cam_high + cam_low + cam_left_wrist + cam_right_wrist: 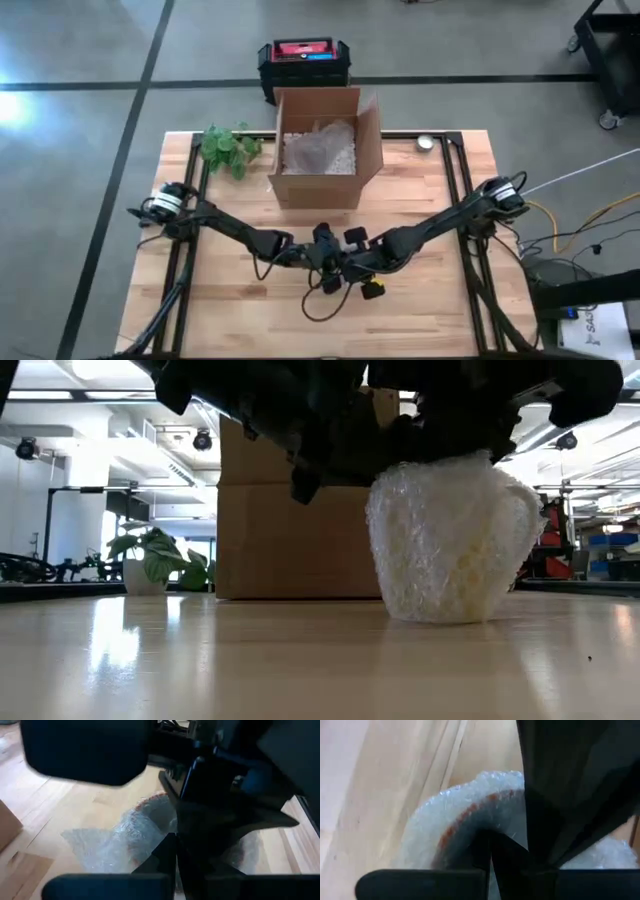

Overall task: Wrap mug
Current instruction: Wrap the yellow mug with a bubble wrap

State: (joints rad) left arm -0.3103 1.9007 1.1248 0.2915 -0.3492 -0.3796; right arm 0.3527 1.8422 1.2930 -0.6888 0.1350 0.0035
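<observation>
Converging over the table's near-centre, both arms met at about 6 o'clock from the cardboard box [325, 148]. Left gripper [322, 262] and right gripper [352, 268] overlapped in the high view, so the mug under them was hidden from that camera.

Mug [450, 540] showed best in the low view: upright on the table [200, 660], fully covered in bubble wrap [420, 560], handle bulge at 3 o'clock. Its top edge was lost behind dark gripper hardware.

Left wrist view: wrap [120, 842] spread on the wood, a reddish rim [152, 800] visible through it, most of the mug blocked by the other arm's body. Right wrist view: same red rim [465, 817] under wrap, close up, half the frame filled by black structure.

Jaws: cannot tell for either gripper; fingertips were merged with dark shapes, contact with the wrap was not resolvable.

Box stood open with packing fill [320, 150] inside. Plant [228, 148] sat at 9 o'clock of the box, small round tin [427, 143] at 3 o'clock, black-and-red case [303, 60] on the floor at 12 o'clock.
</observation>
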